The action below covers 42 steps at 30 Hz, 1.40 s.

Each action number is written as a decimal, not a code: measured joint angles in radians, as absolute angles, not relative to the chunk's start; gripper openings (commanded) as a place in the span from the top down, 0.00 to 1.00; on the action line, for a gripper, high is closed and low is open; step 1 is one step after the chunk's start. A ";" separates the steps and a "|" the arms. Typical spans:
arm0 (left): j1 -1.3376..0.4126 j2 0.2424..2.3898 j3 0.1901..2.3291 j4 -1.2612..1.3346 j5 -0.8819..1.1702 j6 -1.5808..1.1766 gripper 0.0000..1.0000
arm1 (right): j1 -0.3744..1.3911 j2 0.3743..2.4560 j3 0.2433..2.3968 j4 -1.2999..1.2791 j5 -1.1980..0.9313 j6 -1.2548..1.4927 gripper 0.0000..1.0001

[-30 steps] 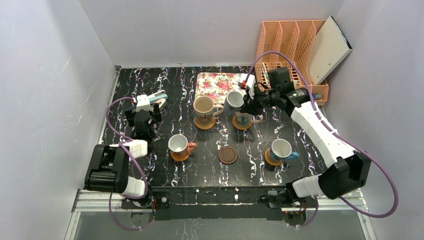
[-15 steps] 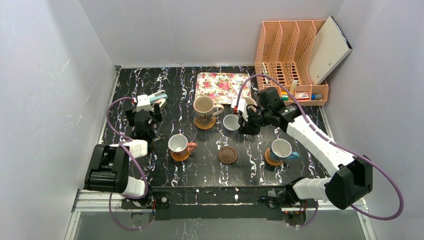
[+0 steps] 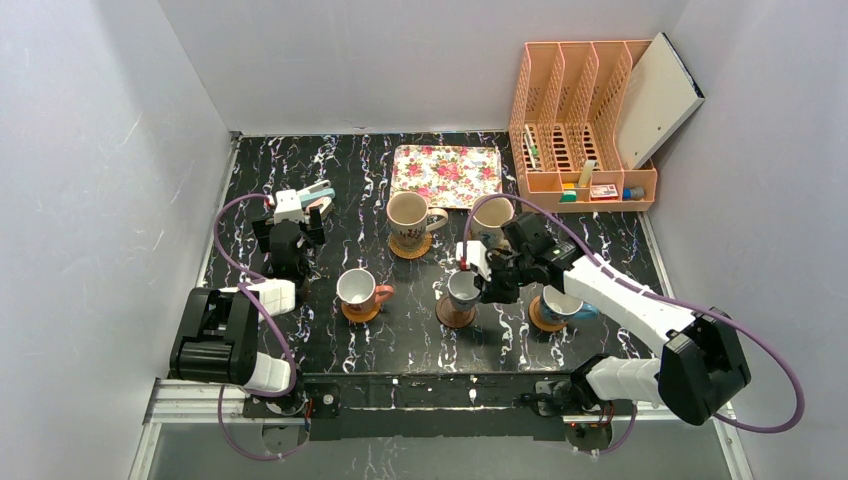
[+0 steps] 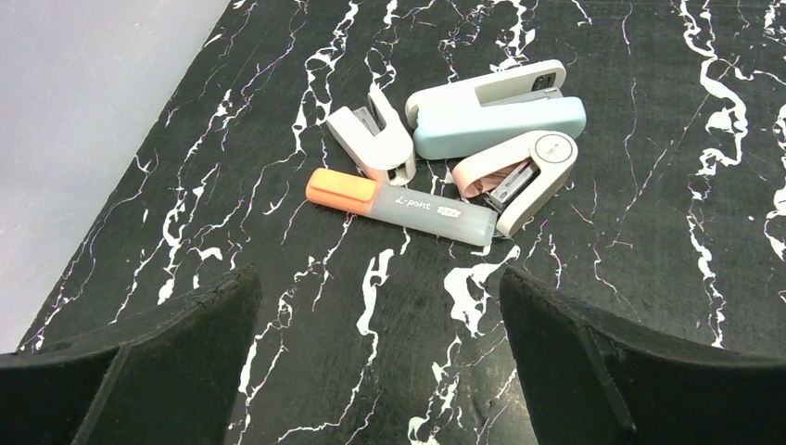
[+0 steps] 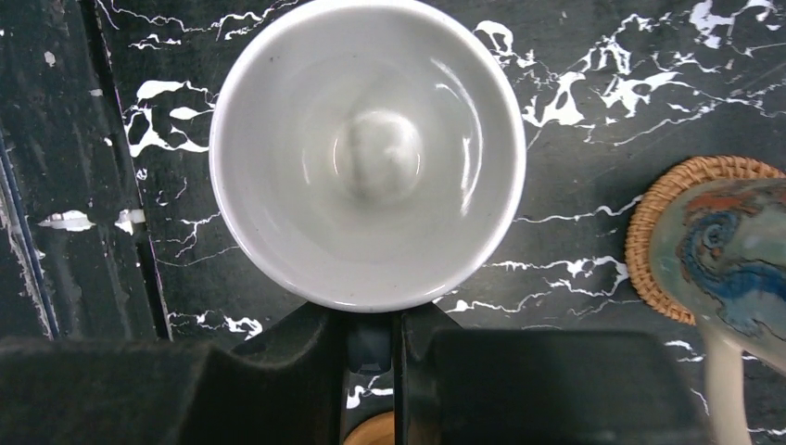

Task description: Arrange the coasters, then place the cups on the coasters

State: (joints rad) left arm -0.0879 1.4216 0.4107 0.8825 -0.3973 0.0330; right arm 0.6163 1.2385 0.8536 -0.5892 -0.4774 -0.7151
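Right fingers [image 5: 320,363] are pinching narrow on the blue cup [image 3: 463,292]. They're closed on something dark blue at its near side, probably the handle.

Change over the last second: we're carrying that cup forward from just beside the floral tray [image 3: 445,172] to the front row. It's now sitting over the dark brown coaster [image 3: 446,318], between the white cup with the reddish handle [image 3: 357,287] and the small cup with the blue handle [image 3: 562,297].

What that means: we're judging this as the last placement.
- The other four cups are already resting on coasters.
- The right wrist view is showing one cream cup [image 5: 732,264] on a woven coaster [image 5: 649,232], just to the right of the held cup.
- The other cream cup [image 3: 407,214] is on its coaster further left.

We're not able to tell whether the blue cup is touching its coaster or hanging just above it. From above, the coaster is peeking out on the cup's front-left side. In the wrist view, a brown sliver is showing under the fingers. So we're reading the cup as possibly a bit off-centre.

Next we're expecting to settle it down, check it's centred, then let go without dragging the handle.

Left fingers [image 4: 176,352] are spread wide and holding nothing. They're hovering over the tabletop [image 3: 330,170] near the light-blue stapler [image 4: 500,113] and the orange-capped highlighter [image 4: 400,206], well apart from the cups.
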 measured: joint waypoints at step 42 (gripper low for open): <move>-0.088 1.455 0.411 0.883 -0.383 0.033 0.02 | 0.702 1.304 0.722 -0.382 -0.428 -0.733 0.99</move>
